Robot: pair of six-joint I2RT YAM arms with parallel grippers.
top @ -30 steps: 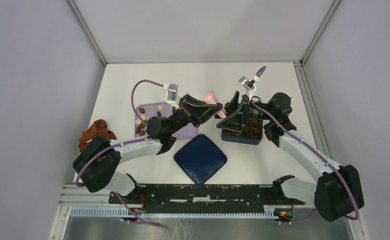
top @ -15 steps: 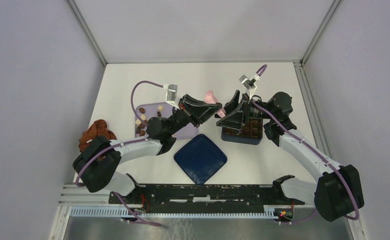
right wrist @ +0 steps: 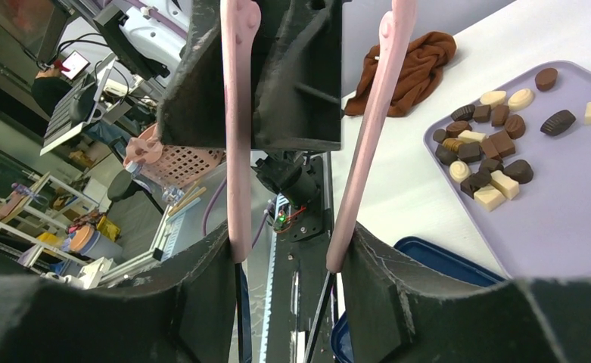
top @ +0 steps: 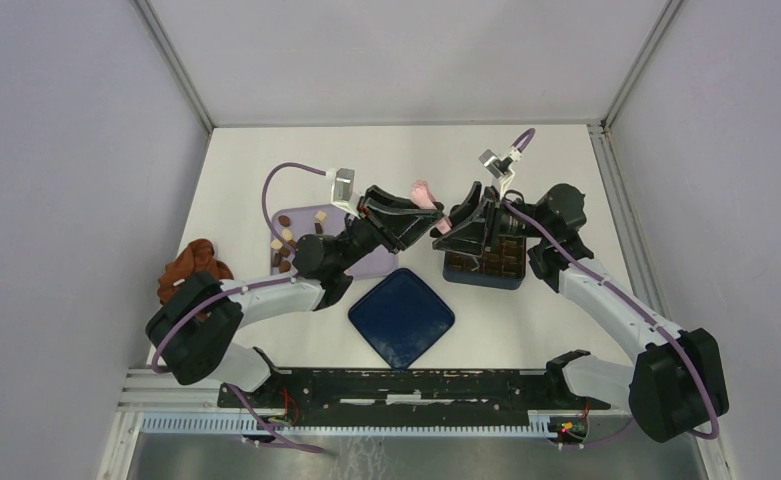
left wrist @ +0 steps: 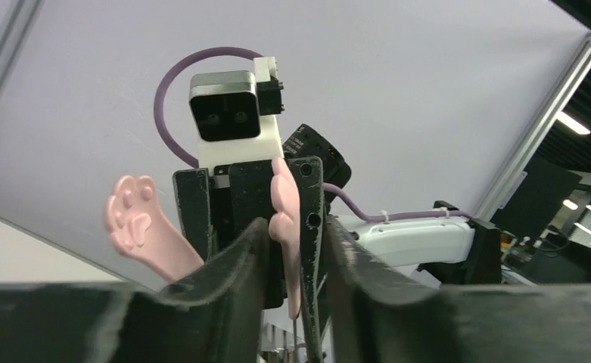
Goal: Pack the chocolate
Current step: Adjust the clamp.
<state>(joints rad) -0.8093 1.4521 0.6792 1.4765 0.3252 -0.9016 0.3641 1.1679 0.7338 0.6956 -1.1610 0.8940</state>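
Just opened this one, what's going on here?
Both arms meet in mid-air at the pink tongs. The right gripper has both tong arms between its fingers, touching them. One tong arm also sits between the fingers of the left gripper, grip unclear. It looks like a handover. The chocolate lies on the lilac tray; the box stands open, the blue lid beside it.

Occlusions I am seeing now.
Right gripper (top: 448, 222) is covering part of the box (top: 507, 263); lavender tray (right wrist: 572, 227) is running off-frame.
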